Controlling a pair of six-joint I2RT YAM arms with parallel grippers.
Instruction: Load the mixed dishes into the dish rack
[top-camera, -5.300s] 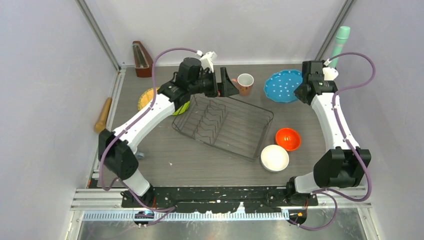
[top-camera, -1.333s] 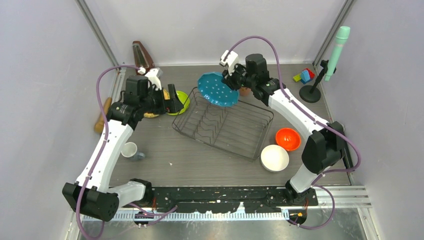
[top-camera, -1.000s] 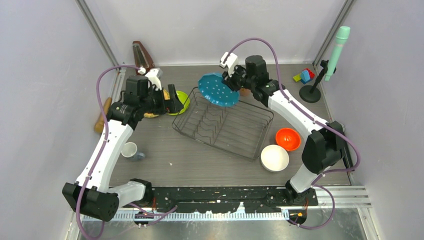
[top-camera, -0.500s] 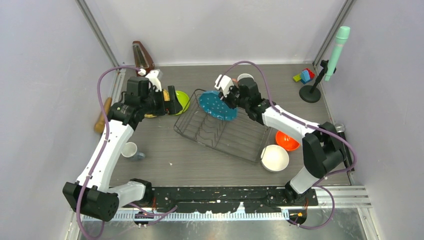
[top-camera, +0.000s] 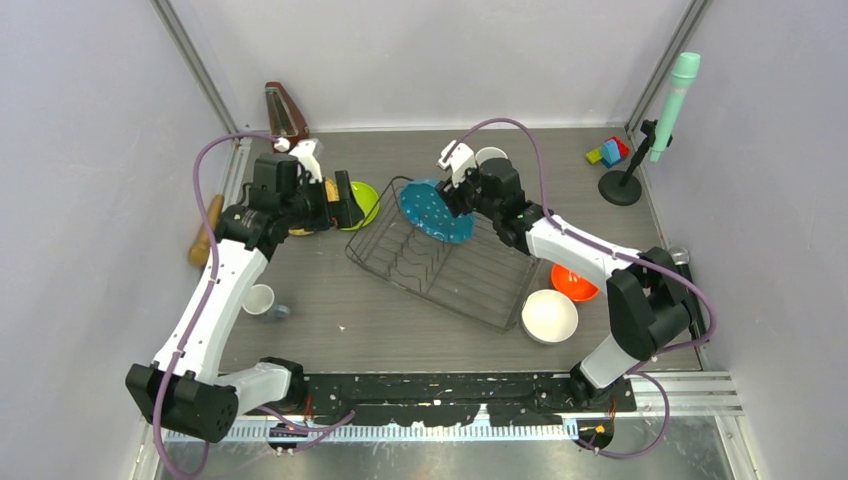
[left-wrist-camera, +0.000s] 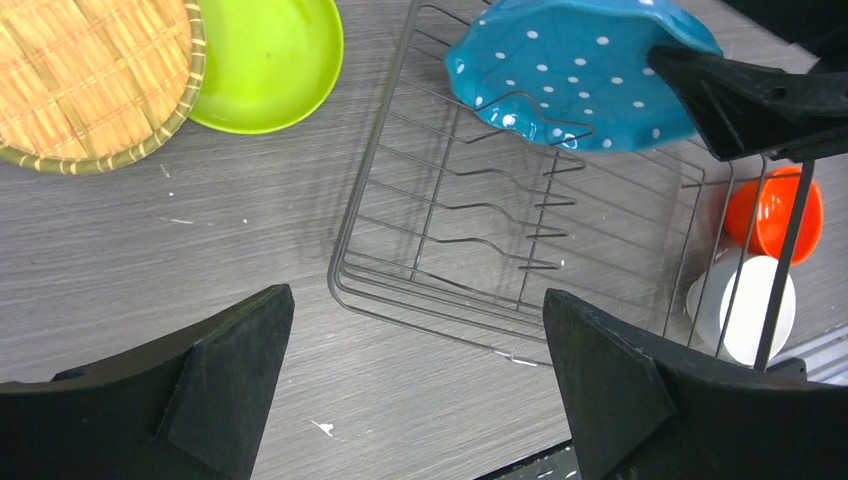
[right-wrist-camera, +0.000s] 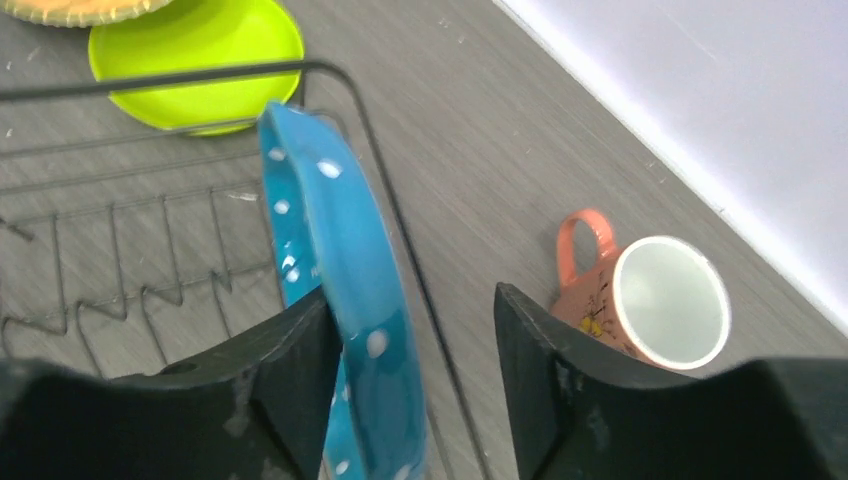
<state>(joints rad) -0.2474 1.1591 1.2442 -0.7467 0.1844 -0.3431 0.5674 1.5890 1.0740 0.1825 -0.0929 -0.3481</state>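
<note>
The blue dotted plate (top-camera: 436, 210) stands tilted on edge at the far end of the dish rack (top-camera: 470, 275), among the wire dividers. My right gripper (right-wrist-camera: 412, 295) is open around its rim (right-wrist-camera: 345, 300): the plate rests against one finger, with a gap to the other. My left gripper (left-wrist-camera: 415, 300) hangs open and holds nothing, over the table by the rack's left side, next to the lime green plate (left-wrist-camera: 265, 60) and the woven yellow plate (left-wrist-camera: 90, 80). The pink mug (right-wrist-camera: 650, 300) stands behind the rack. The orange bowl (top-camera: 580, 288) and white bowl (top-camera: 549, 316) sit right of it, the small cup (top-camera: 258, 299) left.
A wooden rolling pin (top-camera: 207, 228) lies at the table's left edge. A brown wedge-shaped object (top-camera: 283, 110) stands at the back left. Coloured blocks (top-camera: 610, 152) and a green tube on a black stand (top-camera: 672, 95) are at the back right.
My right arm has brought the blue plate over from the table's right side into the rack, and its jaws have spread apart. The left arm has moved away to the left.
</note>
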